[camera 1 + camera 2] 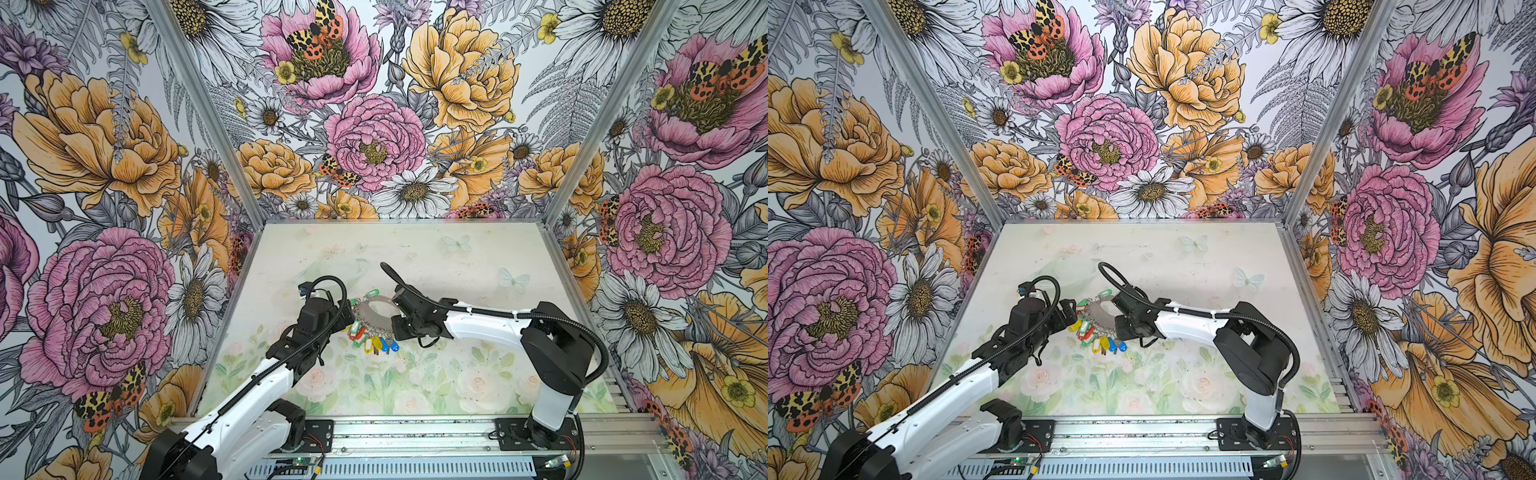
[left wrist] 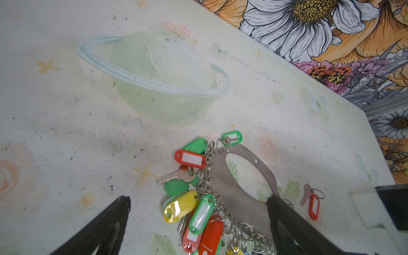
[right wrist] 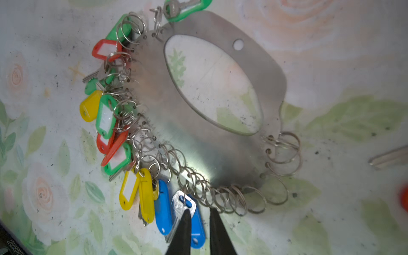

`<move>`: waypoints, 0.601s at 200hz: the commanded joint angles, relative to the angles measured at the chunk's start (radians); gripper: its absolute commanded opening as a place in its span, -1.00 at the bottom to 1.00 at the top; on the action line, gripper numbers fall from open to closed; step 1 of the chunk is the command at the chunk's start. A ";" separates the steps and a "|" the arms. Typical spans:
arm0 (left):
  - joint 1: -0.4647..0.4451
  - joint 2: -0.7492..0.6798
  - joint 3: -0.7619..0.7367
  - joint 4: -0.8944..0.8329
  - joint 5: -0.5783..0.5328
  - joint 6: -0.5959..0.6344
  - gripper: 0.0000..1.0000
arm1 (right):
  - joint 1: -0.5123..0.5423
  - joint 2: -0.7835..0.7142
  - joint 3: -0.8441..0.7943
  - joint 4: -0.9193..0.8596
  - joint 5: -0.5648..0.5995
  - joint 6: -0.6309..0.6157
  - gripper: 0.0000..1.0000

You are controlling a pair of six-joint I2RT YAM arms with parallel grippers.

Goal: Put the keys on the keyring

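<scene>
The keyring, a flat grey plate with an oval hole, lies on the table between both arms. Split rings and coloured tags edge it. The keys, a small key on a red tag, lie loose on the table beside the plate, apart from it; in both top views the right arm hides them. My left gripper is open and straddles the tags and the plate's edge. My right gripper points at a blue tag and its key, jaws a narrow gap apart, nothing between them.
Green, red, yellow and blue tags bunch along one side of the plate. Several bare split rings line its other end. Flowered walls box in the table, and a metal rail runs along the front.
</scene>
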 commanded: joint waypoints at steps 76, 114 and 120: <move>0.032 -0.032 -0.041 0.022 0.000 0.021 0.97 | 0.004 0.050 -0.001 0.030 0.011 0.049 -0.75; 0.032 -0.032 -0.043 0.027 0.002 0.018 0.97 | 0.005 0.066 -0.002 0.030 0.022 0.055 -0.74; 0.032 -0.032 -0.044 0.025 0.001 0.018 0.97 | 0.005 0.068 -0.001 0.029 0.025 0.055 -0.74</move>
